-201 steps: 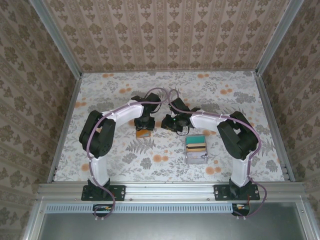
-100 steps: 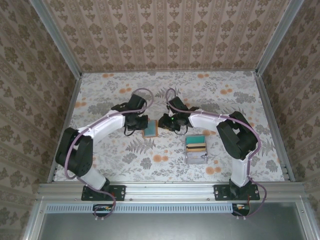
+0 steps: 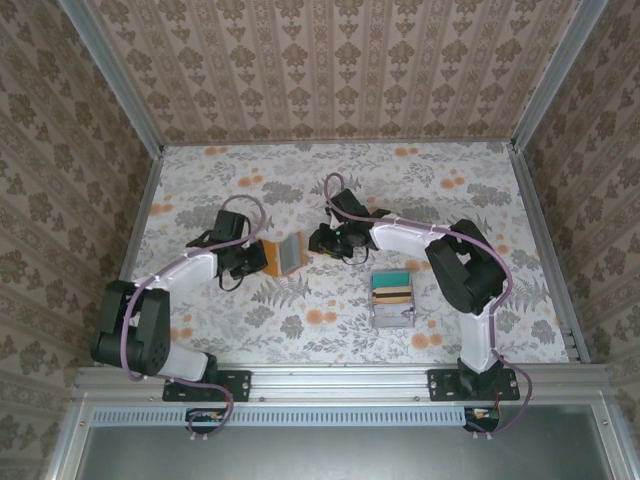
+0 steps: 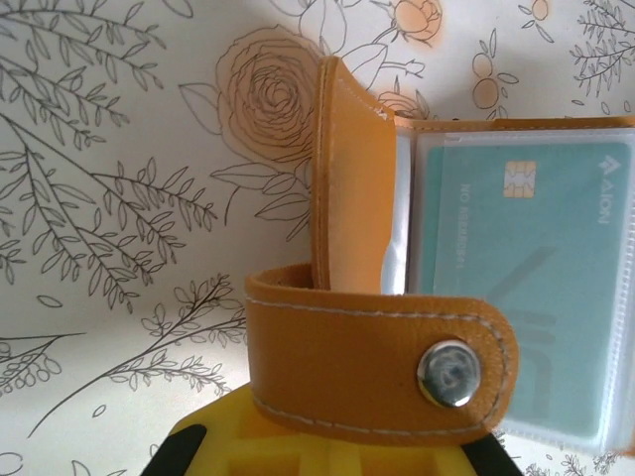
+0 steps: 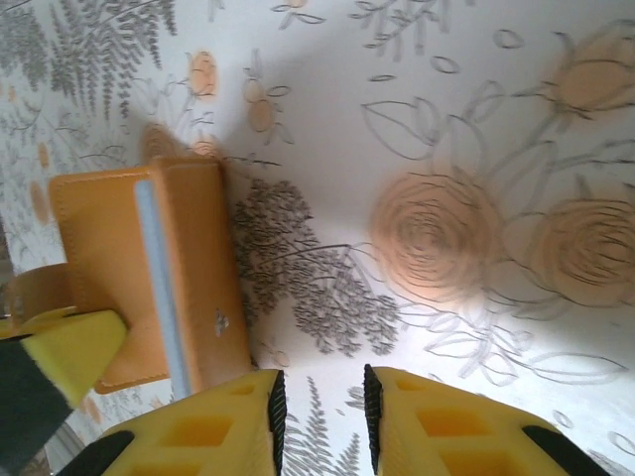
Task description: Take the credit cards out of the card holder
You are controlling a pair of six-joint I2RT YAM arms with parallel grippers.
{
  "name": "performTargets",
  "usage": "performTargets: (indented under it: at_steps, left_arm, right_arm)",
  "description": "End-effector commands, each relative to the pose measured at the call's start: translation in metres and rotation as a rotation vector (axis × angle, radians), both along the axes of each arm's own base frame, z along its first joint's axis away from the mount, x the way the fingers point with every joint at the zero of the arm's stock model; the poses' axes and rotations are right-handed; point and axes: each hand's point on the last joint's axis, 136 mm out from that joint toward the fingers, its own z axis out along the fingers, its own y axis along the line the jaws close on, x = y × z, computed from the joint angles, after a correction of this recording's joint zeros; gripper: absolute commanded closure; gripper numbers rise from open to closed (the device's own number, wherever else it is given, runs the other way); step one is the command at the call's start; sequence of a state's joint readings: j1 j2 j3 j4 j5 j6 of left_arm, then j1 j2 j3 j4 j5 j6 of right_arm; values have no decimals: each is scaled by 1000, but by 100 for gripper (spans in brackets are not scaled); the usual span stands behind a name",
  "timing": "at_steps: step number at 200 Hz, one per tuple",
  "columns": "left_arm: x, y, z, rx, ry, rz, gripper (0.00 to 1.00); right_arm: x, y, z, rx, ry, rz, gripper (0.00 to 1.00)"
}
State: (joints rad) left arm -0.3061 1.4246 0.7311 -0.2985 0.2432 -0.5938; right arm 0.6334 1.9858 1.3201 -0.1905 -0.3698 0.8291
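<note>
Moved: left gripper (image 3: 258, 258) has pulled the card holder (image 3: 283, 253) leftward, now unfolded.
Grip: left gripper pinches its snap strap (image 4: 377, 362).
Right side: right gripper (image 5: 324, 397) just right of the card holder, narrow gap, empty.
Contents: teal credit card (image 4: 516, 278) in clear sleeve (image 4: 620, 297), right edge cropped.

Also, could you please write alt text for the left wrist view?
An open orange card holder, close up, has its snap strap draped over the yellow left gripper at the bottom. A teal chip card sits in its clear sleeve at right; a floral-print table lies behind.
</note>
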Motion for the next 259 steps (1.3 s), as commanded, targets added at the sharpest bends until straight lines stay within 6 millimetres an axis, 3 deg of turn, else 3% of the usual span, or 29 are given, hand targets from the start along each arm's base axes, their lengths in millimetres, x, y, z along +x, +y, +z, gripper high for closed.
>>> performTargets:
  at_steps: [1,70,150,195,243,259]
  left_arm:
    - [-6,-1,-1,-6,9,-32,100]
    - [-4,-1,-3,-3,18,-38,100]
    - [-4,-2,-4,-4,24,-41,100]
    - [-3,-3,-4,-5,26,-45,100]
    - [-4,-3,-5,-6,31,-46,100]
    - [-4,-3,-5,-8,31,-47,100]
  right_arm:
    - [-4,11,-5,8,28,47,68]
    - [-1,40,16,115,-15,119,63]
    - [4,47,20,136,-30,115,62]
    - [8,53,40,199,-91,118,61]
    - [2,58,29,192,-48,142,63]
    - [0,59,22,176,-31,151,69]
